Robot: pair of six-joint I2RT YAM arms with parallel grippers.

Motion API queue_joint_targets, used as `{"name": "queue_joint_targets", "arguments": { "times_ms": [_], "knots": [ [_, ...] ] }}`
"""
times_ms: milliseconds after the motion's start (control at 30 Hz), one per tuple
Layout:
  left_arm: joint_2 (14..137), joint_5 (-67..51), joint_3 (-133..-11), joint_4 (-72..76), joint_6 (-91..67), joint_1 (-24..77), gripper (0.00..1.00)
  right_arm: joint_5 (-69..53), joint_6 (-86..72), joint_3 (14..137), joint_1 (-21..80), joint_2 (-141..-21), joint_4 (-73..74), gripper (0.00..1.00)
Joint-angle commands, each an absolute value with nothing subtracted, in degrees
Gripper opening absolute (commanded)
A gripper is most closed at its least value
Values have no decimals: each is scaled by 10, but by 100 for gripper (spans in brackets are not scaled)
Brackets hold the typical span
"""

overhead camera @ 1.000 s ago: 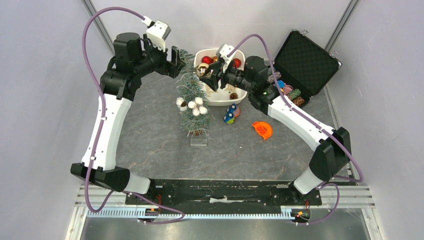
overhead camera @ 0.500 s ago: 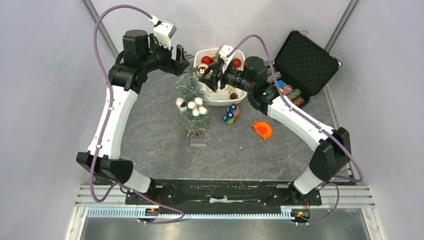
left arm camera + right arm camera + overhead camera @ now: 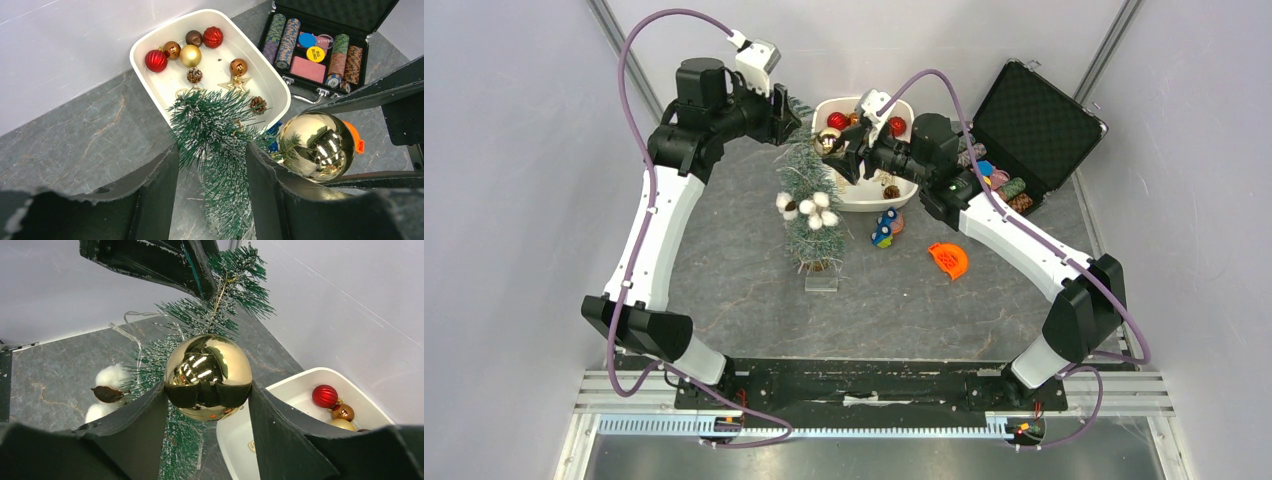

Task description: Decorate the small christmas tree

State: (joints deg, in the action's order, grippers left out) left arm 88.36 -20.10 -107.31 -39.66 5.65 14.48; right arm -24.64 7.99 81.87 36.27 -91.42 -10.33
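The small christmas tree [image 3: 809,205] stands upright on the grey table, frosted green, with white cotton bolls [image 3: 816,210] hung mid-way. My left gripper [image 3: 786,112] is at the tree's tip. In the left wrist view its fingers straddle the top branches [image 3: 220,135]: needles brush the right finger and a narrow gap shows by the left one, so the left gripper [image 3: 212,150] is open. My right gripper [image 3: 207,387] is shut on a shiny gold ball [image 3: 207,370], held against the upper right side of the tree [image 3: 200,315]. The same gold ball [image 3: 316,145] shows beside the left gripper's right finger.
A white tray [image 3: 864,205] just right of the tree holds several red, gold and brown baubles and pine cones. An open black case [image 3: 1034,125] of poker chips sits at the back right. A blue ornament [image 3: 884,230] and an orange object [image 3: 949,259] lie on the table.
My left arm has swung right and back, bringing its gripper over the tree's tip, and its jaws have narrowed around the branches. The right arm and gold ball have stayed put.
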Motion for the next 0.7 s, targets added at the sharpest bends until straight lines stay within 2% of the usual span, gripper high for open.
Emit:
{"name": "queue_joint_targets", "arguments": {
  "times_ms": [0,200,367,500,667],
  "knots": [
    [877,-216,-1080,-365,47,145,56,-251,78,813,367,-888,-120,34],
    [872,-213,-1065,-355,48,144,45,-250,78,810,367,-888,-120,34],
    [868,-213,-1058,-353,50,145,42,-249,80,809,367,-886,-120,34],
    [863,-214,-1055,-352,50,145,35,-249,81,807,367,-885,-117,34],
    [859,-218,-1052,-352,50,144,31,-248,80,806,367,-887,-118,38]
  ]
}}
